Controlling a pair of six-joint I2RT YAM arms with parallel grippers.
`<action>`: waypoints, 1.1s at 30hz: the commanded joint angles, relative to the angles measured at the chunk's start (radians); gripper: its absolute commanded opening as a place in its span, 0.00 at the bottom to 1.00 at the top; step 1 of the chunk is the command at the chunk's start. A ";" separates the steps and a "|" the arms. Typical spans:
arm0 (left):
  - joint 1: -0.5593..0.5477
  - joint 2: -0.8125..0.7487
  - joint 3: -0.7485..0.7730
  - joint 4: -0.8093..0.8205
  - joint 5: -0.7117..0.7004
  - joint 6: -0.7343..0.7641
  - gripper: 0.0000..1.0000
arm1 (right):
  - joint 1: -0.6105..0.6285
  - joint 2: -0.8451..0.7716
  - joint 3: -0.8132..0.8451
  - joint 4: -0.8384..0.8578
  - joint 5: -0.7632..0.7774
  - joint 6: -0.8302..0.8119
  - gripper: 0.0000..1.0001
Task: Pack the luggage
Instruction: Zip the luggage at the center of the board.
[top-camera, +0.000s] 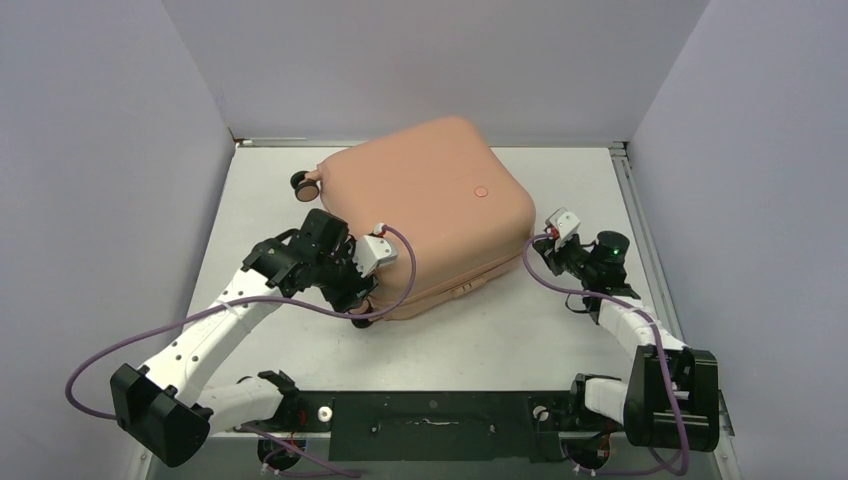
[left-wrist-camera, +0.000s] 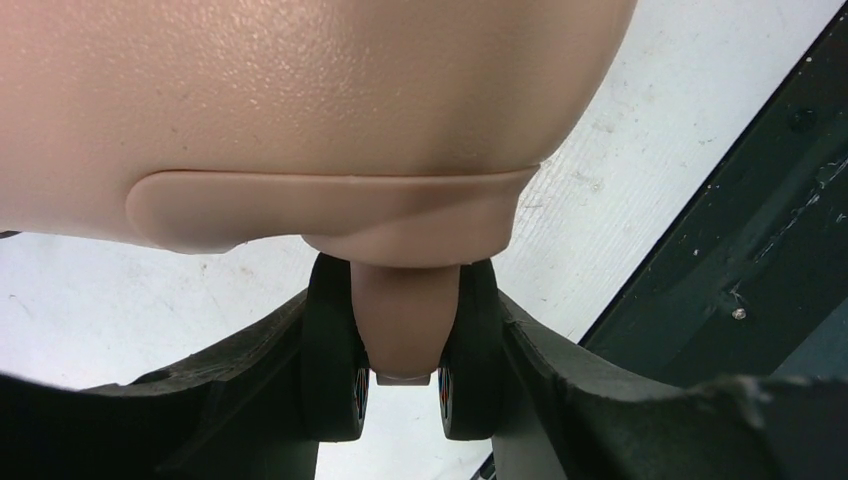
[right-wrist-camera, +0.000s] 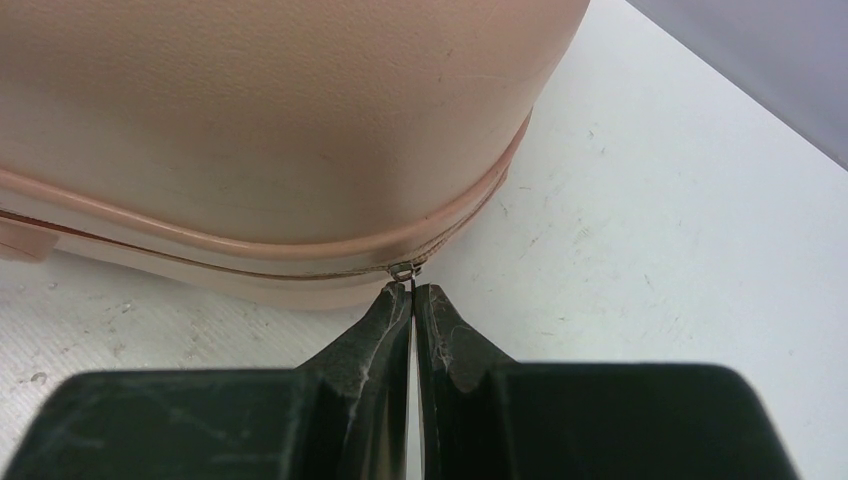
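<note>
white matte table (top-camera: 560, 335), lightly scuffed, with a metal rail (top-camera: 625, 185) along its right and far edges. black mounting plate (top-camera: 430, 425) at the near edge. plain pale lavender-grey back wall (top-camera: 430, 60), left wall (top-camera: 90, 200) and right wall (top-camera: 765, 200) enclose it. lighting even, diffuse.

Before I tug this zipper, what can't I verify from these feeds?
- Luggage contents: shell closed in all views.
- Zipper pull: right wrist view, mostly hidden between the shut right tool's tips; too small from the top.
- Zipper track leftward: cut off by the right wrist frame edge.
- Caster in the left tool: top view, hidden by the left arm.
</note>
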 joint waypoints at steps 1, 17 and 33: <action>0.009 -0.042 -0.002 0.028 -0.017 0.043 0.00 | -0.008 0.035 0.017 0.008 0.092 0.005 0.05; 0.176 -0.145 -0.141 0.000 0.128 0.171 0.00 | -0.010 0.074 0.082 -0.036 0.047 -0.045 0.05; 0.379 -0.154 -0.146 -0.045 0.198 0.352 0.00 | -0.017 0.139 0.012 0.139 -0.273 -0.022 0.51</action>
